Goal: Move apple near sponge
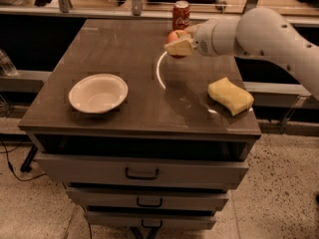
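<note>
The apple (173, 35) is red-orange and is held above the back of the dark tabletop, just in front of the red soda can (181, 15). My gripper (179, 47) holds the apple and covers most of it; only its top left edge and a sliver below show. The pale yellow sponge (230, 96) lies flat near the table's right front edge, well to the right of and nearer than the gripper. My white arm (259, 31) reaches in from the right above the sponge.
A white round bowl (98, 92) stands on the left front of the tabletop (124, 49). A white arc of light is reflected on the table's middle (159, 73). Drawers (142, 172) are below the top. A rail and glass run behind the table.
</note>
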{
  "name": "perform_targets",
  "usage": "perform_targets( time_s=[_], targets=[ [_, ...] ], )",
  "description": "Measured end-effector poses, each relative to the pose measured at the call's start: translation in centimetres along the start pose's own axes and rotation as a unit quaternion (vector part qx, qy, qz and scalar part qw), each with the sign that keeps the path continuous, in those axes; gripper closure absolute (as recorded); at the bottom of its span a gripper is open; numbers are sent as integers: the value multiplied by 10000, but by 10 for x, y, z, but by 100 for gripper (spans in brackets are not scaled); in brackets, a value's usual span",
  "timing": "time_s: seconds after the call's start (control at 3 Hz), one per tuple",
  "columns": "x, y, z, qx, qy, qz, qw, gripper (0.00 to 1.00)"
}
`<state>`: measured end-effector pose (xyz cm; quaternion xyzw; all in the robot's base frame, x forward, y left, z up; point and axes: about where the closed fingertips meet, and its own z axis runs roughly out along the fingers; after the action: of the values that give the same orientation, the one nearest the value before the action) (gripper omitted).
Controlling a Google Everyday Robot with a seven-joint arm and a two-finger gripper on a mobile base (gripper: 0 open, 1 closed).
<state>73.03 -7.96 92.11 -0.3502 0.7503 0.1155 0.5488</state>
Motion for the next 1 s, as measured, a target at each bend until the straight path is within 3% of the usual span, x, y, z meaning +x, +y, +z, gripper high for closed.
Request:
perform_targets(
  time_s=[0.33,0.67,1.0],
  targets=[
    [40,-11,-31,73,133,312,9994,100],
    [64,-19,-51,68,259,464,9986,100],
    [86,-17,-57,-164,445,539,9974,74]
  ],
)
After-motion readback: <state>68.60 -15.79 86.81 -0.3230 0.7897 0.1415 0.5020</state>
